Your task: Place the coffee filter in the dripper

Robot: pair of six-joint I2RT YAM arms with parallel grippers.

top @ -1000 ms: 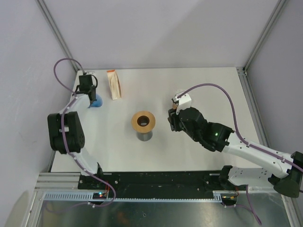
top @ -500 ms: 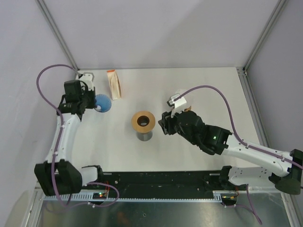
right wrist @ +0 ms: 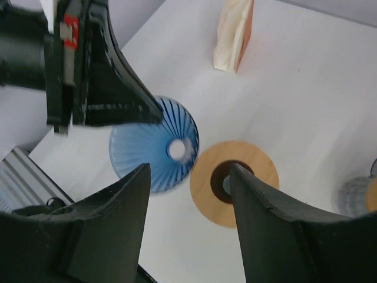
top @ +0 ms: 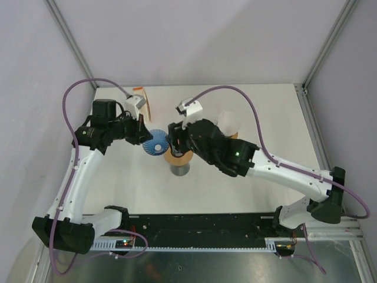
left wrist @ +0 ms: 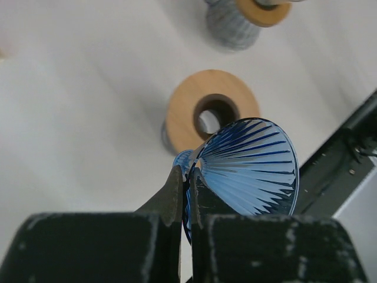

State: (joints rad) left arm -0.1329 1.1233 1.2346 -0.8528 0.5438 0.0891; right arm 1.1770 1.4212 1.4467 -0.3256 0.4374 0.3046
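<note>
My left gripper [top: 143,134] [left wrist: 187,174] is shut on the rim of the blue ribbed coffee filter. It holds the filter in the air just left of the wooden ring stand [top: 182,158] [left wrist: 182,112] [right wrist: 203,190]. My right gripper [top: 174,141] [right wrist: 188,171] hangs open above the gap between filter and stand, with nothing between its fingers. A cream paper pack with an orange side [top: 147,107] [right wrist: 232,35] lies at the back left of the table, apart from both grippers.
A pale ribbed cup with a tan end [top: 228,122] [left wrist: 230,26] [right wrist: 353,197] sits right of the stand, behind my right arm. The stand rests on a grey base [top: 179,169]. Frame posts stand at the back corners.
My left arm swung the filter from the back left corner to beside the stand. My right arm moved left over the stand, its jaws widened, and the pale cup came into view.
</note>
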